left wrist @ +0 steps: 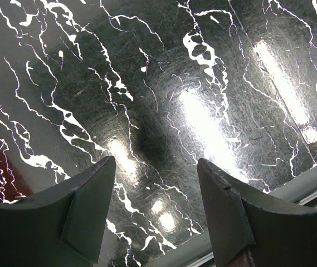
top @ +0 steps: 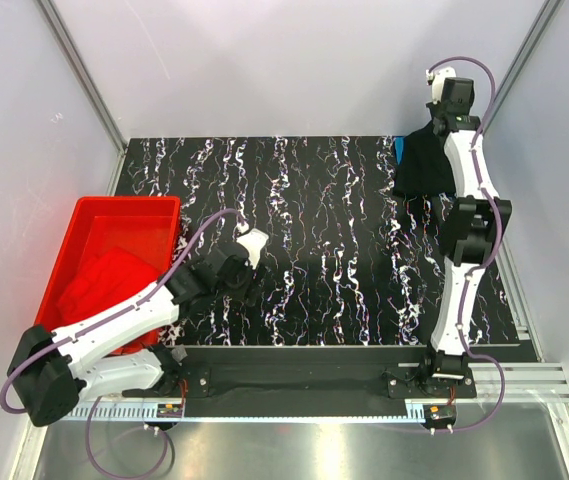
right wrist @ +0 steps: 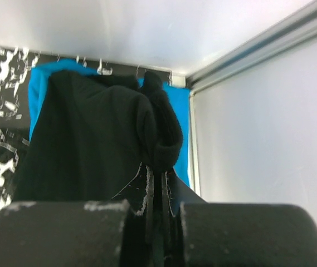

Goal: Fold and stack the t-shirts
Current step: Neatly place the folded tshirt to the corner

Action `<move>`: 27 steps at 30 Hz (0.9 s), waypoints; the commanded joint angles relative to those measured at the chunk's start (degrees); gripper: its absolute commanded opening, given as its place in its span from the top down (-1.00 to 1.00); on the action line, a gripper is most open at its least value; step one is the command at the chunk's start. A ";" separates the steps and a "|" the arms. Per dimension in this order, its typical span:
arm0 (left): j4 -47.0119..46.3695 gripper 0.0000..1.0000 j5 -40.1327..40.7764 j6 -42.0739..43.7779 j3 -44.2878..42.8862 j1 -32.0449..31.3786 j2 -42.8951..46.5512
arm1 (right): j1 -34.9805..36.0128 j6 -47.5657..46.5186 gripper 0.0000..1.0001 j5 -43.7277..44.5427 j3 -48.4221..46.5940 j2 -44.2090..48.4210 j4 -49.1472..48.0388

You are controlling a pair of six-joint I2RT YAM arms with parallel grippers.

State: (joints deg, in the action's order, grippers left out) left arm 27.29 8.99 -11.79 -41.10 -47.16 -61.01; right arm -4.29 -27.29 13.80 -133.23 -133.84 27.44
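Observation:
The black t-shirt (top: pixel 424 168) hangs bunched at the table's far right corner, with my right gripper (top: pixel 443 131) shut on a fold of it. In the right wrist view the black t-shirt (right wrist: pixel 91 139) drapes from the pinched jaws of my right gripper (right wrist: pixel 159 169), over the bright blue t-shirt (right wrist: pixel 179 119) lying flat beneath it. A sliver of the blue t-shirt (top: pixel 400 150) shows at the black one's left edge. The red t-shirt (top: pixel 104 282) lies crumpled in the tub. My left gripper (top: pixel 248 284) hovers open over bare table, and in its wrist view my left gripper (left wrist: pixel 155 167) holds nothing.
The red plastic tub (top: pixel 124 210) stands at the table's left edge, beside my left arm. The black marbled table top (top: pixel 314 230) spans the middle. White enclosure walls and aluminium posts (top: pixel 84 80) close in the back and sides. A metal rail (top: pixel 314 378) runs along the near edge.

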 commanded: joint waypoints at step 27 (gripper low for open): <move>-2.76 -0.32 -1.00 0.54 1.46 0.57 7.14 | 6.05 0.23 1.00 -2.91 17.65 23.28 2.10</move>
State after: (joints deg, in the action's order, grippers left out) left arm 26.92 8.88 -11.81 -40.23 -46.87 -55.07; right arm 1.45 -23.81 8.12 -112.84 -109.67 31.94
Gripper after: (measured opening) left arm 0.657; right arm 0.042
